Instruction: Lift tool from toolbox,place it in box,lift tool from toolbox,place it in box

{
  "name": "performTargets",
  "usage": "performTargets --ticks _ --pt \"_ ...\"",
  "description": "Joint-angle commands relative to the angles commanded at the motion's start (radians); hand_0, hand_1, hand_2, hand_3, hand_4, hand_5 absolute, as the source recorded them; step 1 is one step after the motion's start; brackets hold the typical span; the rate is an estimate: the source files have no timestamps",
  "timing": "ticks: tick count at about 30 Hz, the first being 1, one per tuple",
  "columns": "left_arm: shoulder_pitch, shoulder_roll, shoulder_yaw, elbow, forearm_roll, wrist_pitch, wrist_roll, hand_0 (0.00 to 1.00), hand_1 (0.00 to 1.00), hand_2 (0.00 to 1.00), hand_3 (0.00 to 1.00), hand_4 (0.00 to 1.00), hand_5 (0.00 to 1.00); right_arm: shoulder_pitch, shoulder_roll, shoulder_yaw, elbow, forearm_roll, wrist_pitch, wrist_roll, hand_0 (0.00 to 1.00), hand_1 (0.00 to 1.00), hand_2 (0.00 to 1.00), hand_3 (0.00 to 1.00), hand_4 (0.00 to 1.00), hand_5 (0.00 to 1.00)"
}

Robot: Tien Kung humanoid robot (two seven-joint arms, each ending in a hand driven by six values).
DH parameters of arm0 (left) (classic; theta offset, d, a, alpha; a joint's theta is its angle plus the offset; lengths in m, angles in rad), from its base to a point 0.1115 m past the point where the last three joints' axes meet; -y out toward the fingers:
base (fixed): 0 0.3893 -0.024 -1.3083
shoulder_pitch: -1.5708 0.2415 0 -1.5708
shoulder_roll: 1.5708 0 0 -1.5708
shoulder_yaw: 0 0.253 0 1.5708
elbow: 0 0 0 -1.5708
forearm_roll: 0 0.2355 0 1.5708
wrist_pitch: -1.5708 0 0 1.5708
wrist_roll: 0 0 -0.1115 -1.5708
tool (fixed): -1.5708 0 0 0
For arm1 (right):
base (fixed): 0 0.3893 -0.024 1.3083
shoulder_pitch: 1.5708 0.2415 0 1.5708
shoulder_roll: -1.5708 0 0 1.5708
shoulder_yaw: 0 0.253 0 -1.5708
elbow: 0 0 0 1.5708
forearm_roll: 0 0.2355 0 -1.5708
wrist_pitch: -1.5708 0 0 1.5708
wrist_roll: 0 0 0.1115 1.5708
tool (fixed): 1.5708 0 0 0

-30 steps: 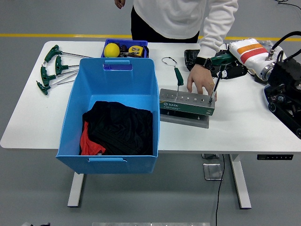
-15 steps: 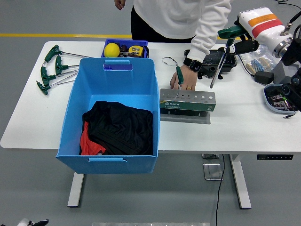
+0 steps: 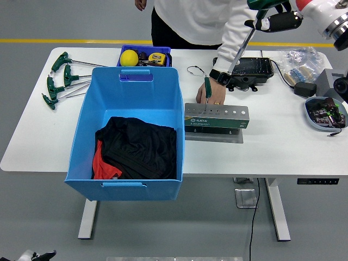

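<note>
With a T-handle tool (image 3: 243,41) gripped in the right hand (image 3: 272,20) high above the toolbox (image 3: 216,118), the lift looks done; next comes carrying it left over the blue box (image 3: 130,98).

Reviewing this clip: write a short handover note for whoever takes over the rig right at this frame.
Right hand: raised at the top right, fingers shut on a green-handled T-wrench lifted clear of the table.
Left hand: just visible at the bottom left edge.
Grey metal tool rack: one green-handled tool in it, a person's hand on that tool.
Big blue plastic bin: only black and red cloth visible inside.
Done: first lift. Left: drop it in the bin, then the second tool.
</note>
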Motion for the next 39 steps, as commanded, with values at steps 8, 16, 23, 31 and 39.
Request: performTargets --ticks 8,16,23,31,39 --pt "0.002 0.001 0.004 0.0 0.001 -0.003 0.003 0.71 0.661 0.711 0.646 0.678 0.673 0.027 0.036 -0.071 0.199 0.011 -0.013 -0.025 0.002 0.002 0.002 0.002 0.931 0.593" --pt "0.0 -0.001 0.007 0.0 -0.002 -0.001 0.003 0.71 0.663 0.71 0.646 0.678 0.673 0.057 0.101 -0.251 0.32 -0.021 0.012 -0.066 0.002 0.002 0.002 0.002 0.929 0.596" --pt "-0.003 0.002 0.012 0.0 -0.007 0.001 0.003 0.71 0.665 0.708 0.646 0.678 0.673 0.119 0.167 -0.465 0.329 -0.026 0.039 -0.076 0.002 0.002 0.002 0.002 0.932 0.59" --pt "0.0 0.002 0.01 0.0 -0.002 0.005 0.007 0.71 0.665 0.708 0.645 0.678 0.673 0.152 0.249 -0.555 0.236 -0.029 0.085 -0.06 0.003 0.022 0.122 0.153 0.931 0.582" --pt "0.004 0.002 -0.013 0.0 0.023 0.007 0.011 0.711 0.664 0.706 0.646 0.678 0.673 0.177 0.307 -0.585 0.116 -0.048 0.176 -0.071 0.48 0.533 0.617 0.553 0.956 0.575"
